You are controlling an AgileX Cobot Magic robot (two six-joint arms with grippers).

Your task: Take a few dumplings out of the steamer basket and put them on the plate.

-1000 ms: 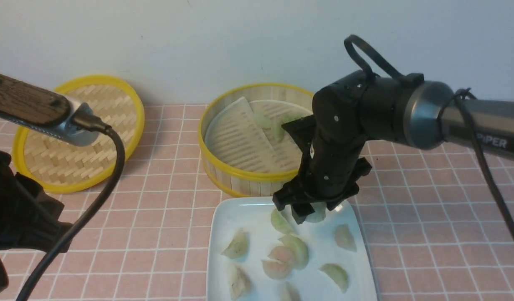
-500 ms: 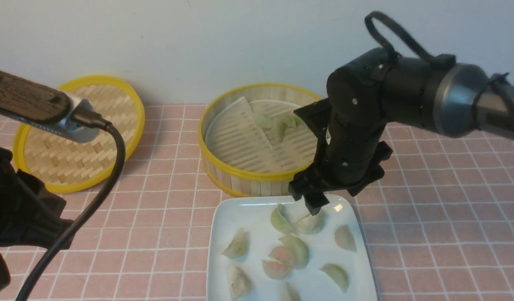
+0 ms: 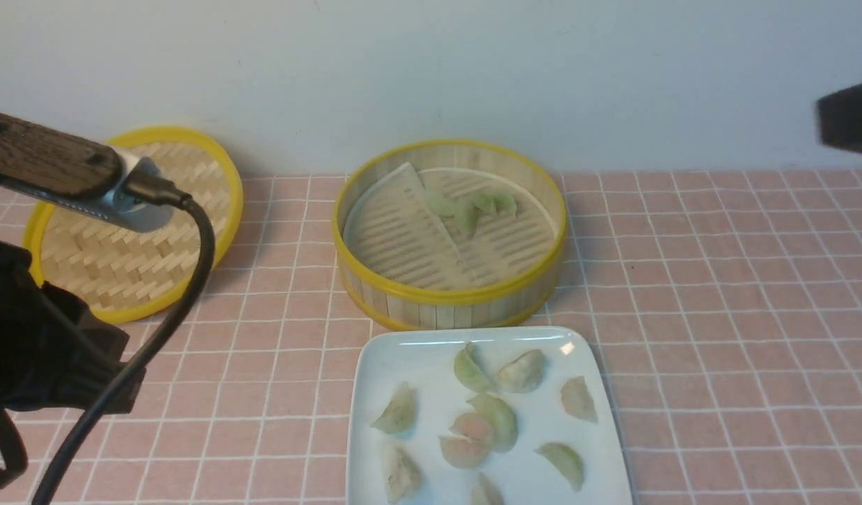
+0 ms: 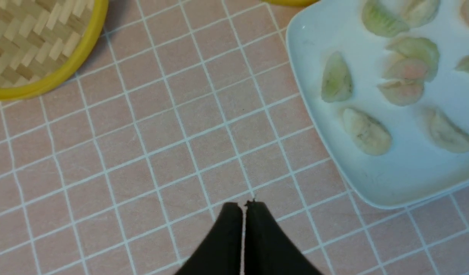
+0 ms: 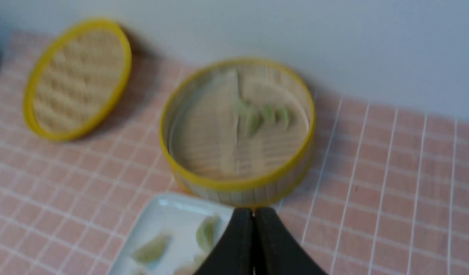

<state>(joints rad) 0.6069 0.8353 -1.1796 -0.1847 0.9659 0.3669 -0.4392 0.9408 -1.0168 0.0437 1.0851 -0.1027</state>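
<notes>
- Roughly ten dumplings (image 3: 499, 419) are lying loose on the plate (image 3: 381, 365). Most are lying apart, but a few in the middle are touching, as if each had been dropped wherever there was room.
- They are looking pale and translucent, crescent-shaped with pleated edges. Most are showing green or whitish-beige, and two in the middle are showing a pink filling.
- A small green cluster (image 3: 473, 205) is sitting bunched together toward the back of the steamer basket (image 3: 448, 298), on its slatted floor beside the folded-over liner sheet (image 3: 392, 231).
- The plate is sitting just in front of the basket, nearly touching its wall, which is keeping each transfer short.
- The woven lid (image 3: 132, 231) is lying well off to the left, leaving the basket open from above.
- The right gripper (image 5: 253, 211) is moving high up, well to the right of the plate, with its jaws pressed together and nothing between them.
- The left gripper (image 4: 244, 205) is idling over the pink checked tablecloth (image 4: 161, 133) beside the plate, also clenched and empty.
- Judging by the plate, the task is looking largely done.
</notes>
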